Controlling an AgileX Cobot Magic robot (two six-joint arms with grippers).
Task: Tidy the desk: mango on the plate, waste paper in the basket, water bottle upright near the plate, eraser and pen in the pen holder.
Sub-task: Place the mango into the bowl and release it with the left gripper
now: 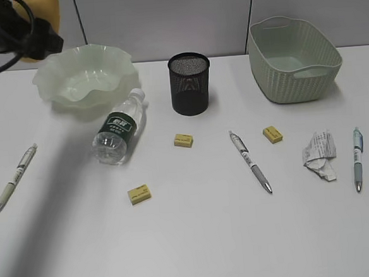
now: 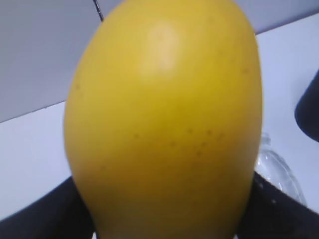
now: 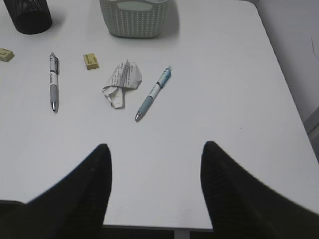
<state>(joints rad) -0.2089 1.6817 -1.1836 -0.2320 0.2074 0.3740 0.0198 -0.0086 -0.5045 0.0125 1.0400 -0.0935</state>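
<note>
The left gripper (image 2: 164,219) holds the mango (image 2: 164,119), its dark fingers (image 2: 45,214) pressed against both lower sides of the fruit. In the exterior view the mango (image 1: 40,15) sits at the upper left corner of the frame, raised above the plate (image 1: 85,76), which lies below it at upper left on the desk (image 1: 198,239).

The right gripper (image 3: 155,189) is spread wide over bare tabletop at the bottom of the right wrist view, holding nothing.

The water bottle (image 1: 119,127) lies on its side just right of the plate, cap toward the rim. The pen holder (image 1: 190,83) stands upright at upper centre; the basket (image 1: 295,58) at upper right. The waste paper (image 1: 318,154) lies at centre right, between a white pen (image 1: 250,161) and a blue pen (image 1: 357,158). A third pen (image 1: 15,177) lies at far left. Three yellow erasers (image 1: 183,140) lie separately across the middle
</note>
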